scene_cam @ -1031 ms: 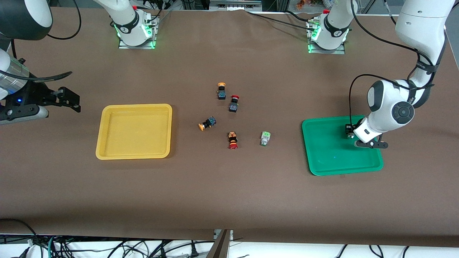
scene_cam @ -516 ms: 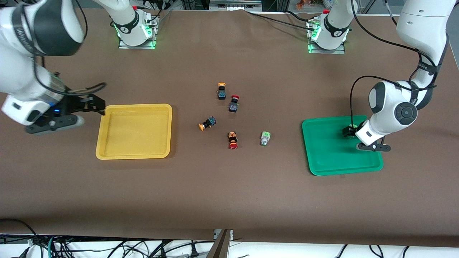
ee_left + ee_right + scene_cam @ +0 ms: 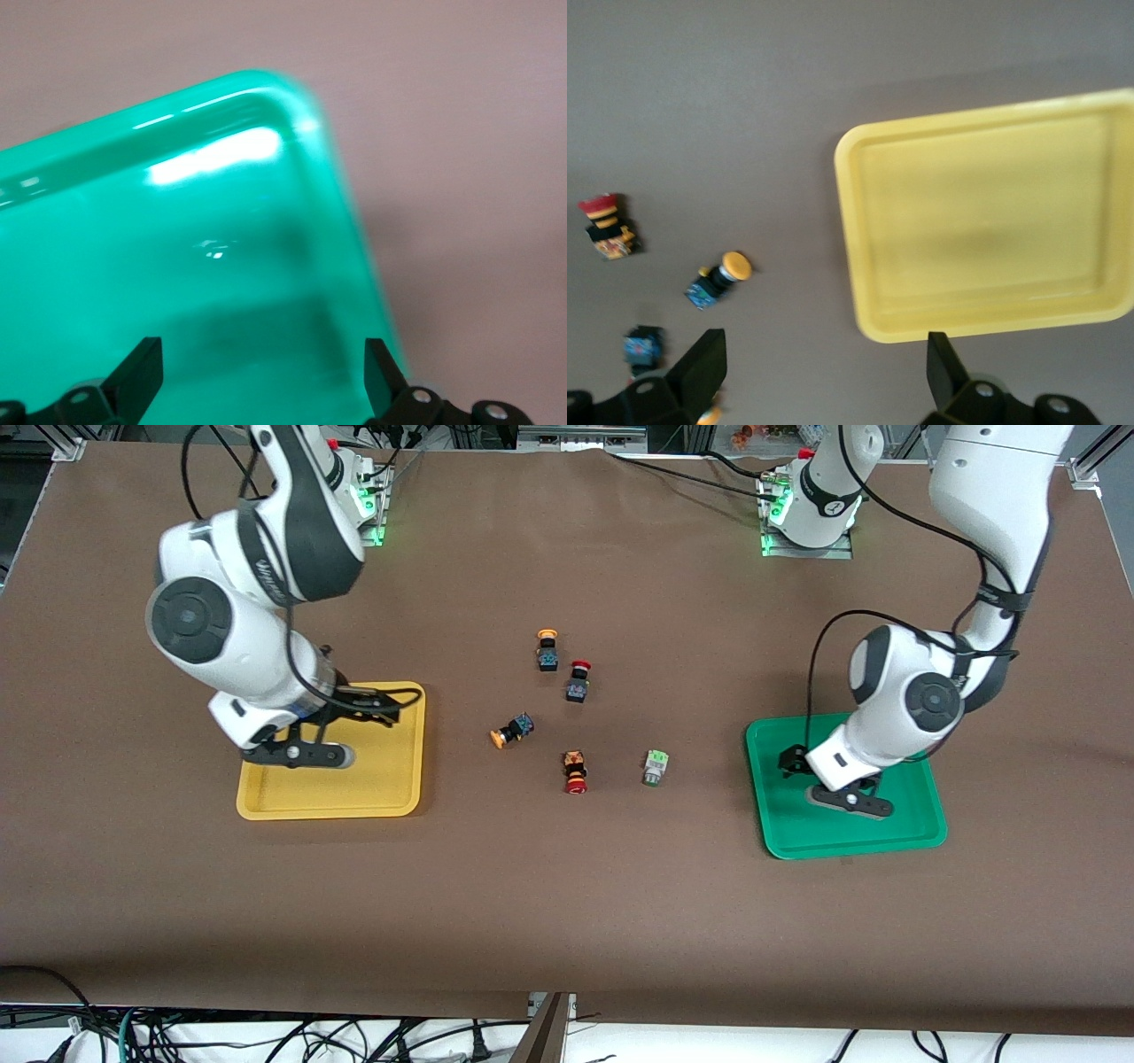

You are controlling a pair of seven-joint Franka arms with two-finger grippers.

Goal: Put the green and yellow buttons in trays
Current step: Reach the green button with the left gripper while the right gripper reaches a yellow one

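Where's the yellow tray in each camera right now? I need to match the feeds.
Front view: yellow tray at the right arm's end of the table, partly under the right gripper.
Left wrist view: not in it.
Right wrist view: yellow tray fills much of the picture.
Shared landmark: yellow-capped button.

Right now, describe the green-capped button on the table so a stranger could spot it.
Start at the green tray. On the bare table beside it, toward the yellow tray, lies the green-capped button. It alone has a pale body; its neighbour, the red-capped button, is dark.
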